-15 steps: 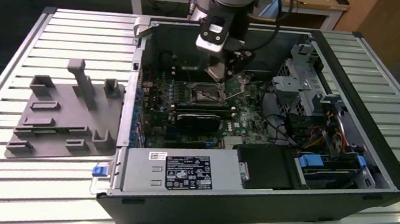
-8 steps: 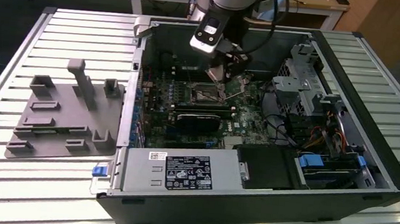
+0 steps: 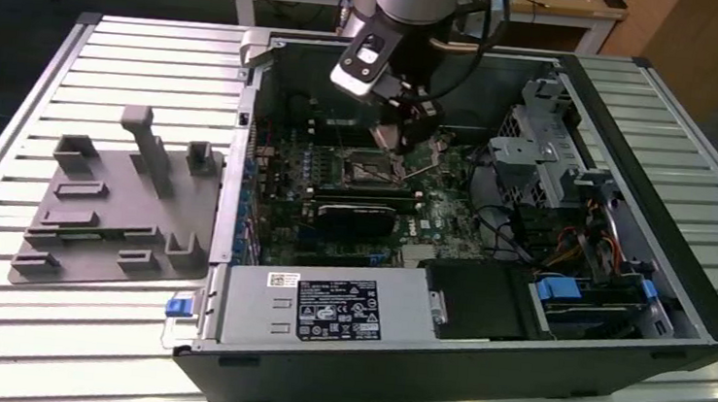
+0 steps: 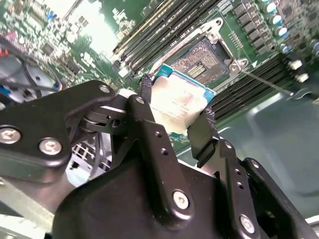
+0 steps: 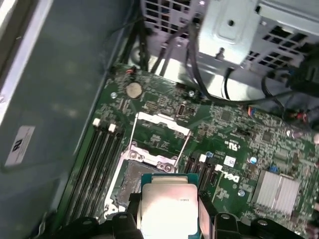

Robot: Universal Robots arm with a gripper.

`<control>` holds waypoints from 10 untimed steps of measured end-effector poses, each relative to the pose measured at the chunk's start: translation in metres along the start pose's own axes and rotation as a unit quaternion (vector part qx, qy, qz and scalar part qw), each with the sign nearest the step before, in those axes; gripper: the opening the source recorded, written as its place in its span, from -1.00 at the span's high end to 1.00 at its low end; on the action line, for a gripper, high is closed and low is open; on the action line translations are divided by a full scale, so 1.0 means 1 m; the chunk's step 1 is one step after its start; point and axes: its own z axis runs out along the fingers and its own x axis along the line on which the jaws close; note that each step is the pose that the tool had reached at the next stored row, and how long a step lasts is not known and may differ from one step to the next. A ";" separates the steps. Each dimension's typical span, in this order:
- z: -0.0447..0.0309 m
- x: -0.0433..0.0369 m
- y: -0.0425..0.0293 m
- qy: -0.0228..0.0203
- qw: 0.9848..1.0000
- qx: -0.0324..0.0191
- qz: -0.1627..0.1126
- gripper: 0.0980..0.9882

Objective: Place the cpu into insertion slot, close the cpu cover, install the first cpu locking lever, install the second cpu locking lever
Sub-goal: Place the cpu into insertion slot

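**Surface.** Slatted metal table (image 3: 112,53), ribbed and pale grey, with a moulded grey fixture tray (image 3: 112,209) on it at the exterior view's left.

**Case.** Open black computer case (image 3: 700,319) lying on its side.

**Arm.** Robot arm (image 3: 415,1) reaching down into the case.

**Board.** Green motherboard (image 5: 234,129), densely populated, with parallel black memory slots (image 5: 97,159) and a finned silver heatsink (image 5: 279,191).

**Gripper** (image 4: 177,99). Black fingers with ribbed pads, closed to chip width on two opposite edges of the cpu.

**Socket** (image 4: 204,59). Square recess with a fine gold contact field, bare.

**Cpu cover** (image 5: 158,139). Thin silver frame, swung up and open.

**Cpu** (image 5: 167,206). Flat square with a matt silver lid on a teal-edged base, held just above the near edge of the socket, not seated.

**Step.** Judged the first, placing. The chip looks offset from the recess, so seating it calls for squaring it to the frame and lowering it level.
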 end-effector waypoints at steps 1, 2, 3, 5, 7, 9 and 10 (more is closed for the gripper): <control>0.0009 0.0000 -0.0001 -0.001 1.000 0.000 0.010 0.01; 0.0017 0.0000 -0.0002 -0.002 1.000 0.000 0.018 0.01; 0.0026 -0.0001 -0.0002 -0.002 1.000 -0.001 0.027 0.01; 0.0042 -0.0001 -0.0004 -0.004 0.999 -0.001 0.046 0.01; 0.0056 -0.0001 -0.0005 -0.006 0.998 -0.001 0.064 0.01; 0.0071 -0.0001 -0.0006 -0.007 0.997 -0.002 0.082 0.01; 0.0079 -0.0001 -0.0007 -0.008 0.996 -0.002 0.090 0.01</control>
